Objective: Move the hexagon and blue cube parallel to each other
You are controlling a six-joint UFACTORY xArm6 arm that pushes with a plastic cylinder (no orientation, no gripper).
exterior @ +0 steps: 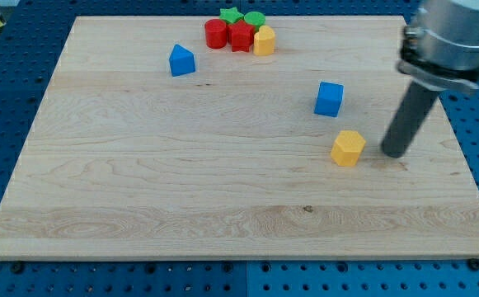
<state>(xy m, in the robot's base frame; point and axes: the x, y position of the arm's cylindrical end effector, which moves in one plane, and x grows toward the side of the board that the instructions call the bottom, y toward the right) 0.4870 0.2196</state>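
camera view looks down at an angle on a pale wooden board (223, 190) lying on a blue perforated table (8, 99). my tip (393, 154) comes down at the right of the frame, just beside the yellow hexagon (348, 148) on its right, with a thin strip of bare wood between them, so the two look apart. the rod is plain and straight with nothing to spread or press together, and it holds no block. the upper part of the arm, a grey and black collar (447, 41), is cut off by the top right corner of the frame.

the blue cube (329, 98) sits just above and a little left of the yellow hexagon, near it but not touching. both lie in the right half of the board, around mid height.

a blue block with a peaked top (181, 60) stands alone in the upper left part of the board, well apart from the rest.

at the top centre a tight cluster crowds together: a red cylinder (215, 34), a red block (241, 36) whose shape is hard to make out, a yellow block (264, 40) at the cluster's right, a green star (232, 16) and a green cylinder (254, 19) behind. the green pieces are partly hidden by the red ones in front, and whether all the neighbours touch cannot be told.
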